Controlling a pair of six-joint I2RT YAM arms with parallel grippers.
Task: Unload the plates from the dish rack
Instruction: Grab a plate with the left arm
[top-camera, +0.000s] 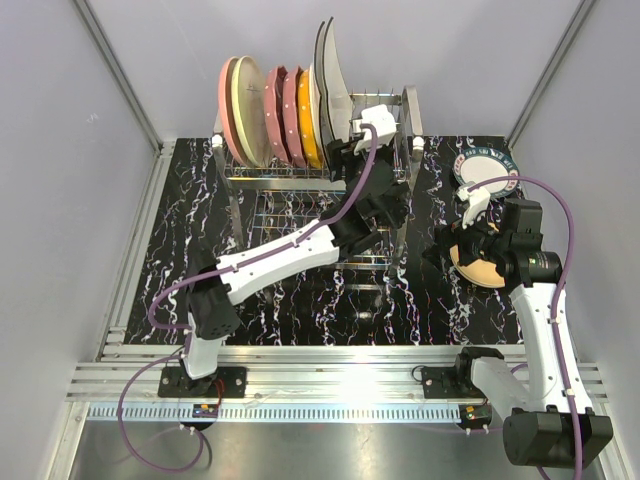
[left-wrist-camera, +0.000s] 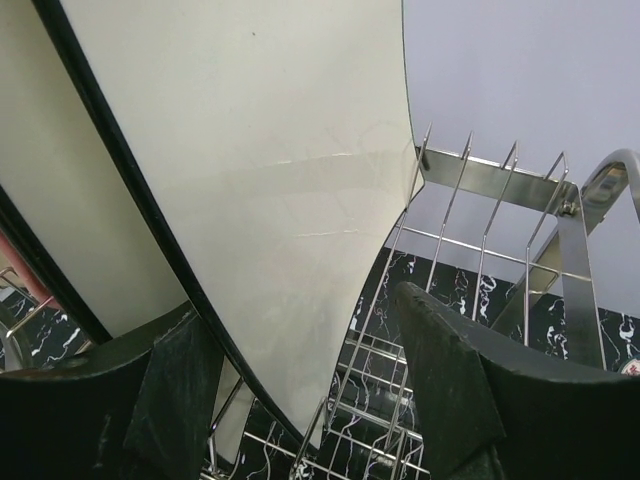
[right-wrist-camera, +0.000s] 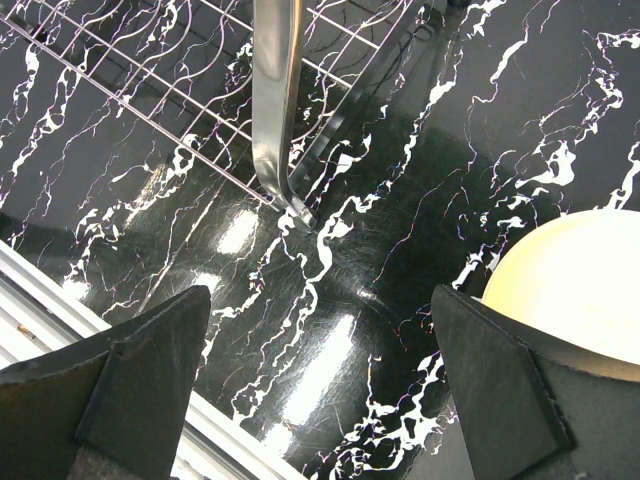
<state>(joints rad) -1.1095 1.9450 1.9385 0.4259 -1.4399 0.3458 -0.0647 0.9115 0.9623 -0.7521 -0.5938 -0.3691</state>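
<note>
The dish rack (top-camera: 385, 105) stands at the back with several plates upright in it: pink (top-camera: 228, 105), cream (top-camera: 248, 110), maroon dotted (top-camera: 283, 115), orange (top-camera: 307, 125) and two squarish white ones with dark rims. My left gripper (top-camera: 347, 140) is open, its jaws either side of the lower edge of the rightmost squarish white plate (left-wrist-camera: 280, 170). The right finger (left-wrist-camera: 445, 380) stands apart from the plate's face. My right gripper (right-wrist-camera: 320, 300) hangs open over the tabletop, empty, beside a tan plate (right-wrist-camera: 585, 290) lying flat.
A teal-rimmed plate (top-camera: 487, 168) lies flat at the back right, with the tan plate (top-camera: 487, 272) in front of it. A rack leg (right-wrist-camera: 275, 110) stands just ahead of the right gripper. Grey walls close in the table on three sides.
</note>
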